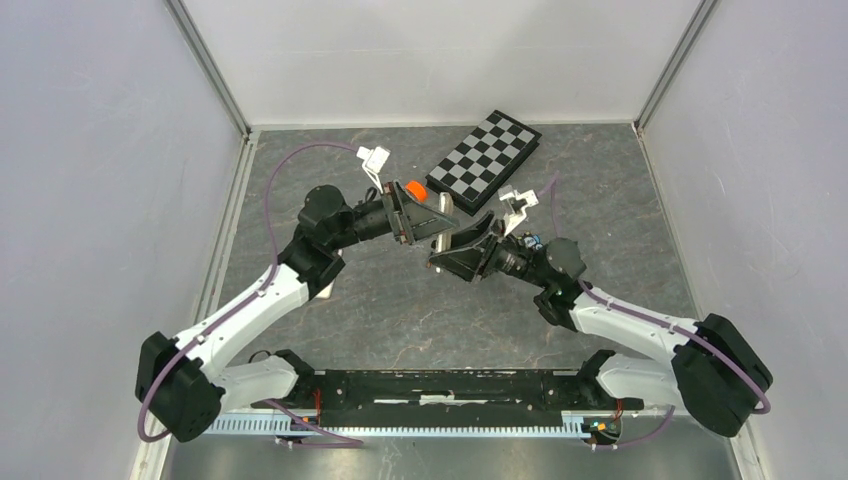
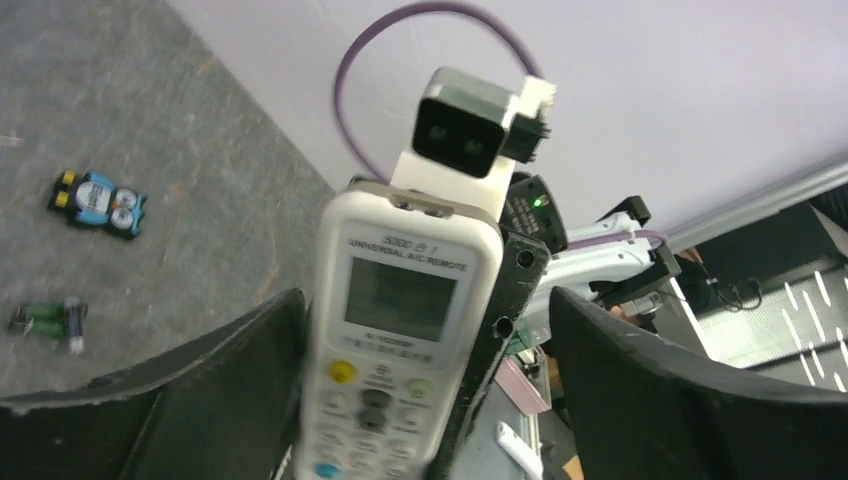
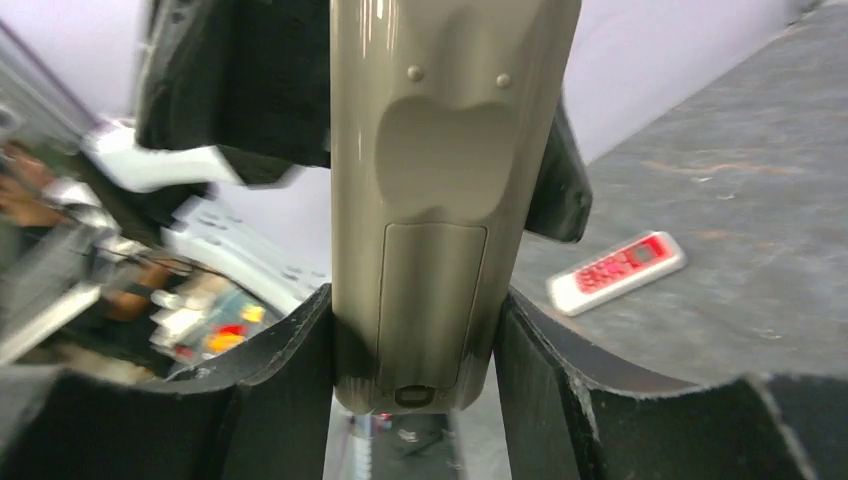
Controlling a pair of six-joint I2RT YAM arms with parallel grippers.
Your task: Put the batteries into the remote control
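In mid-air, remote (image 3: 430, 150) is clamped by right gripper (image 3: 415, 330), left gripper (image 2: 428, 300) spread round it (cover (image 3: 432, 300) shut); drop poss. at handover.

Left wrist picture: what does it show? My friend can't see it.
A white remote control with a grey screen stands upright between the black fingers of the left claw. On the grey table lie small green batteries and a blue-and-black gadget.

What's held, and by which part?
The right tool clamps the remote control by the side edges of its battery-cover end; the left tool flanks it, apparently open.
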